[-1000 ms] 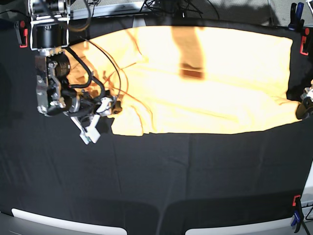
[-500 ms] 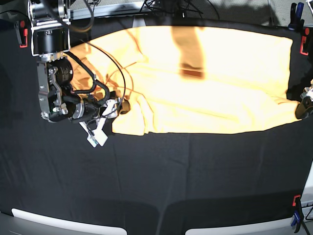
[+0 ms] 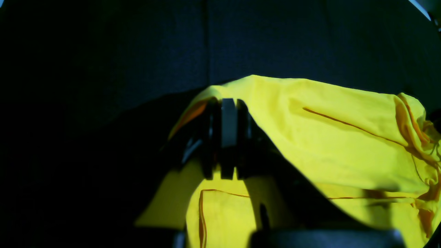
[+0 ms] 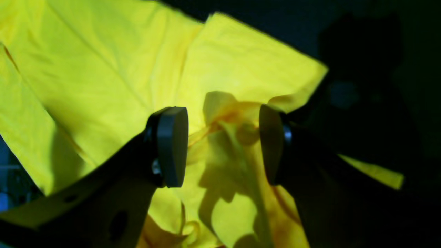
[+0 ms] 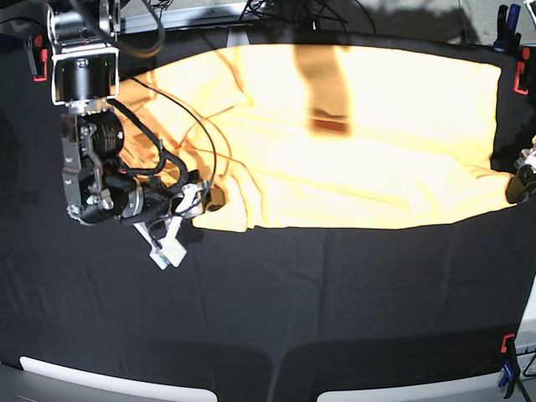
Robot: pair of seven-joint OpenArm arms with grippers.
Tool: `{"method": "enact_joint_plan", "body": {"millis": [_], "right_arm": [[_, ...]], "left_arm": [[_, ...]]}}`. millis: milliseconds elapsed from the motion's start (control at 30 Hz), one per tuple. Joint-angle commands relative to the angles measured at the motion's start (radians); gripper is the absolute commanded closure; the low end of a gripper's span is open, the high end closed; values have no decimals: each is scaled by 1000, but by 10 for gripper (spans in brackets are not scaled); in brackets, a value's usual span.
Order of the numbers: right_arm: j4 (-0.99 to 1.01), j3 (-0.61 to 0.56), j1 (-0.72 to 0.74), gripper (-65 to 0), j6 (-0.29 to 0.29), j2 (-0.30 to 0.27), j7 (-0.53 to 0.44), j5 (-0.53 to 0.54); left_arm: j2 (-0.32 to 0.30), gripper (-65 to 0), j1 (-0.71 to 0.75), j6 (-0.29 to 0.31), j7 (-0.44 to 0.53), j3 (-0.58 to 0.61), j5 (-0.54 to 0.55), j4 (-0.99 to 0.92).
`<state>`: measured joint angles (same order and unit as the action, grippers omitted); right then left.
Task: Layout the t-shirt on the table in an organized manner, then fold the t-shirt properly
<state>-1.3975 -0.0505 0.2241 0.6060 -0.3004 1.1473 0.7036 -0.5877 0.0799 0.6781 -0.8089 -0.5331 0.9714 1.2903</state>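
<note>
- Starting at the 9 o'clock side of the base view: the right claw (image 5: pixel 172 230) is moving over the near-left corner of the t-shirt (image 5: pixel 352 142), and its wrist cam shows both pads spread wide with a scrunched-up knot of cloth sitting right between them. The pads (image 4: pixel 172 146) aren't touching it, so nothing's gripped on this side.
- The shirt itself is spread sideways across the far half of the table (image 5: pixel 276 318), roughly 10 o'clock through 3 o'clock. The middle looks pretty flat, but the bit around 9–10 o'clock is rumpled, with a sleeve-ish flap folded over itself.
- My guess is the step in hand is still the layout part: getting that left corner grabbed and pulled out flat. If so, I'd drop the spread claw straight down over the bunched bit, catch just one layer at the edge instead of the whole wad, then drag out toward 8 o'clock, keeping it low.
- Over at 3 o'clock, the left claw (image 5: pixel 525 180) is at the opposite end of the shirt. Its wrist cam shows the jaws pressed together right at a fold of the yellow cloth, so it looks like it's pinching the hem there, though the shadow makes the exact contact hard to see.
- That pinch should work as the anchor. Pulling against it gently should take out the long creases; yank too hard and the cloth will probably slip free or the whole shirt will slide.
</note>
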Motion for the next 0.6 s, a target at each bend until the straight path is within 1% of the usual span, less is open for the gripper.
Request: {"method": "enact_joint_plan", "body": {"millis": [0,100,133,233,300,333,467,500,567], "right_arm": [[-21,4,23,-318,8,5,-12,7],[-21,4,17,-318,8,31,-12,-19],[-21,4,16,-318,8,41,-12,-48],[-21,4,6,-316,7,74,-12,-181],[-21,4,2,-278,7,90,-12,-255],[-21,4,2,-258,7,93,-13,-267],[-21,4,2,-198,7,92,-12,-267],[-21,4,2,-173,6,92,-12,-267],[-21,4,3,-103,6,92,-12,-267]], "left_arm": [[-25,0,-13,7,24,-10,22,16],[-25,0,-13,7,24,-10,21,16],[-25,0,-14,7,24,-10,21,16],[-25,0,-13,7,24,-10,21,16],[-25,0,-14,7,24,-10,21,16],[-25,0,-14,7,24,-10,22,16],[-25,0,-14,7,24,-10,21,16],[-25,0,-14,7,24,-10,21,16],[-25,0,-14,7,24,-10,21,16]]}}
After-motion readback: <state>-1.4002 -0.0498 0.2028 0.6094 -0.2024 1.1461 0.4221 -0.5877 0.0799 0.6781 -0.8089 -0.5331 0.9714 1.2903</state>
